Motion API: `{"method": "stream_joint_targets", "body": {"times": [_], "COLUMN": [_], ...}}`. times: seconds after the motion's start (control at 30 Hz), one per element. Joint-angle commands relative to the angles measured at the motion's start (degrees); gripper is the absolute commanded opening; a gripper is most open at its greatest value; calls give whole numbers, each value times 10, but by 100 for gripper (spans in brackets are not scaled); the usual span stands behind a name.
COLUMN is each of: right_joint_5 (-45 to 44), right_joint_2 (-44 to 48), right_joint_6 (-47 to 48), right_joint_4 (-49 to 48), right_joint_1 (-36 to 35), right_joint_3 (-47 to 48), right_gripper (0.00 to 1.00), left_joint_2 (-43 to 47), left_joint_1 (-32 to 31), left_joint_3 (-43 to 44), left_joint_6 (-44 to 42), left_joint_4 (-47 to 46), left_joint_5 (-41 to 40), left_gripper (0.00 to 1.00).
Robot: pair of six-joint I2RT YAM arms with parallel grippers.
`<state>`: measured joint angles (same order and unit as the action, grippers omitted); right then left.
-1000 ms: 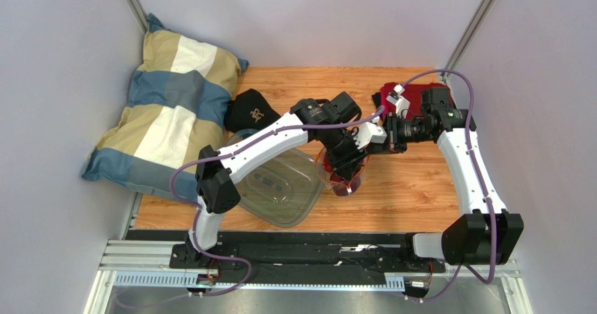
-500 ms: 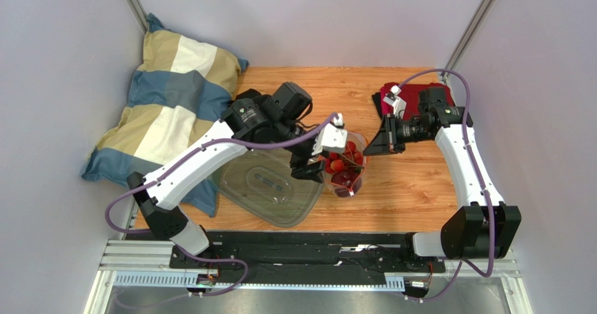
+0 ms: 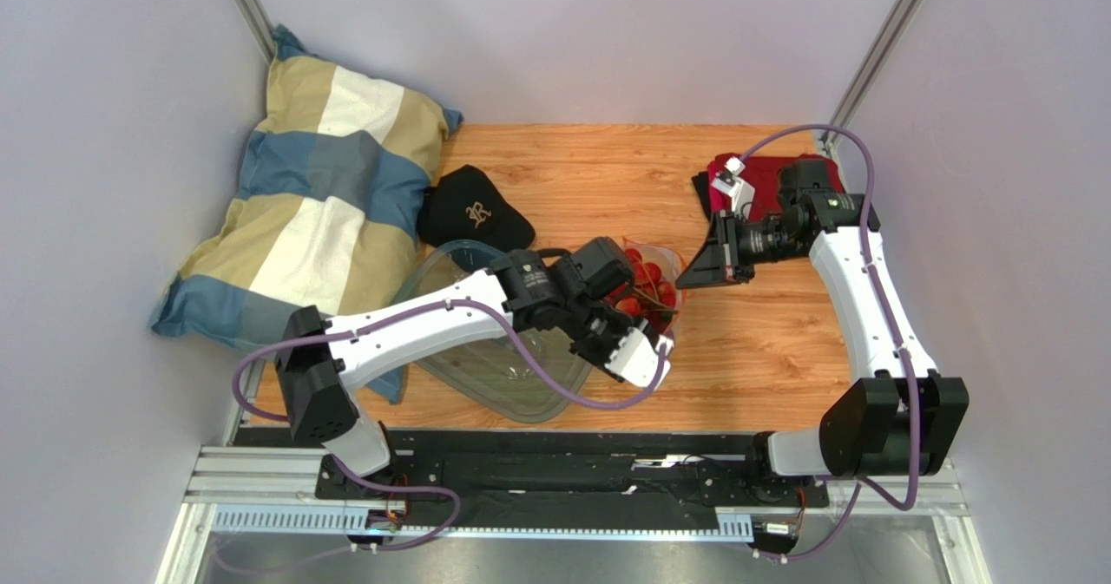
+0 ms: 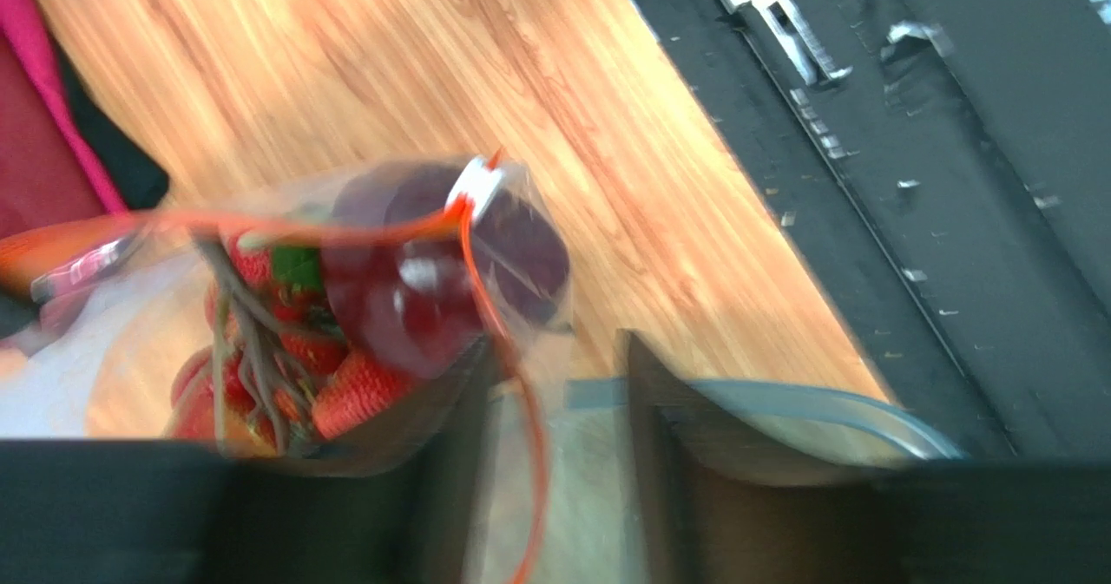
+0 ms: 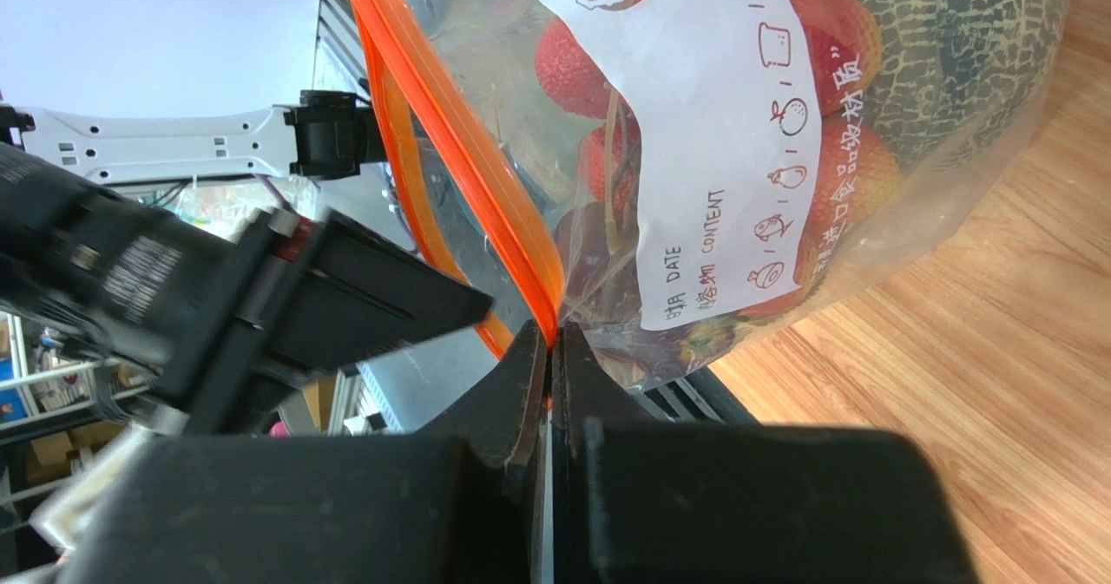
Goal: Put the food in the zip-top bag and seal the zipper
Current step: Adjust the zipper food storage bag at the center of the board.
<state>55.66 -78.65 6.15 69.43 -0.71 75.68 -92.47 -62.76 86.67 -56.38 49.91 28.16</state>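
Note:
The zip-top bag (image 3: 648,287) stands on the wooden table, its food inside. In the right wrist view I see the netted green melon (image 5: 968,31) and small red fruits (image 5: 563,58) behind the white label. A dark red fruit (image 4: 417,287) and the red-and-yellow bunch (image 4: 337,395) show in the left wrist view. My right gripper (image 5: 553,334) (image 3: 691,269) is shut on the orange zipper (image 5: 457,129) at the bag's far end. My left gripper (image 4: 558,350) (image 3: 648,360) is open at the near end, and the zipper (image 4: 466,235) hangs loose between its jaws below the white slider (image 4: 476,188).
A clear plastic tub (image 3: 519,382) lies left of the bag, under my left arm. A black cap (image 3: 472,209) and a striped pillow (image 3: 320,207) sit at the back left. A red cloth (image 3: 783,174) is at the back right. The black rail (image 3: 561,460) borders the near edge.
My left arm left the top of the bag, swung left, then came down at the bag's near end with its jaws apart. The right gripper kept its hold on the zipper.

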Motion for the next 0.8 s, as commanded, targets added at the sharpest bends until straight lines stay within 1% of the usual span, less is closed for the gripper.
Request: {"method": "stream_joint_targets", "body": {"times": [0.0,0.03,0.07,0.1,0.17,0.2,0.23,0.27,0.3,0.33,0.37,0.4,0.43,0.47,0.5,0.53,0.57,0.6,0.67,0.7,0.73,0.77], "right_joint_5": [11,11,11,13,19,16,12,7,1,1,-1,-11,-10,-11,-11,-8,-6,8,37,60,63,63], "right_joint_2": [-4,-4,-6,-11,-19,-29,-37,-45,-64,-72,-79,-86,-87,-80,-71,-51,-42,-33,9,27,43,81], "right_joint_6": [37,43,47,53,62,62,63,72,82,94,114,136,152,170,178,185,192,206,239,282,306,329], "right_joint_4": [21,24,26,27,25,19,18,23,33,46,80,102,117,126,125,123,120,117,114,114,113,108], "right_joint_1": [-1,0,-1,-2,-3,-10,-15,-20,-26,-27,-25,-16,-7,2,38,54,68,103,136,158,162,162], "right_joint_3": [37,39,42,50,59,72,82,96,131,153,172,190,216,219,220,219,214,208,164,143,119,75], "right_gripper": [0,0,0,0,0,0,5,11,19,44,57,68,81,86,91,93,93,93,93,92,89,88], "left_joint_2": [-20,-23,-26,-30,-31,-27,-25,-21,-21,-23,-25,-32,-39,-44,-54,-61,-67,-80,-90,-98,-102,-104], "left_joint_1": [-27,-26,-27,-27,-23,-20,-13,-7,-1,5,23,32,42,61,71,78,93,99,110,120,126,130], "left_joint_3": [0,10,21,36,40,31,22,12,11,12,20,28,37,51,57,63,74,81,96,101,106,111], "left_joint_6": [-23,-2,19,74,128,169,199,224,274,299,321,346,387,409,427,460,475,486,522,532,541,559], "left_joint_4": [-113,-125,-133,-144,-179,-204,-223,-240,-261,-270,-277,-281,-283,-285,-289,-293,-295,-300,-304,-307,-308,-311], "left_joint_5": [-69,-61,-61,-62,-65,-57,-58,-58,-50,-50,-47,-37,-31,-23,-11,-6,0,14,25,43,48,54], "left_gripper": [19,6,0,0,0,0,0,0,0,0,0,0,0,0,0,0,0,0,0,0,0,0]}}
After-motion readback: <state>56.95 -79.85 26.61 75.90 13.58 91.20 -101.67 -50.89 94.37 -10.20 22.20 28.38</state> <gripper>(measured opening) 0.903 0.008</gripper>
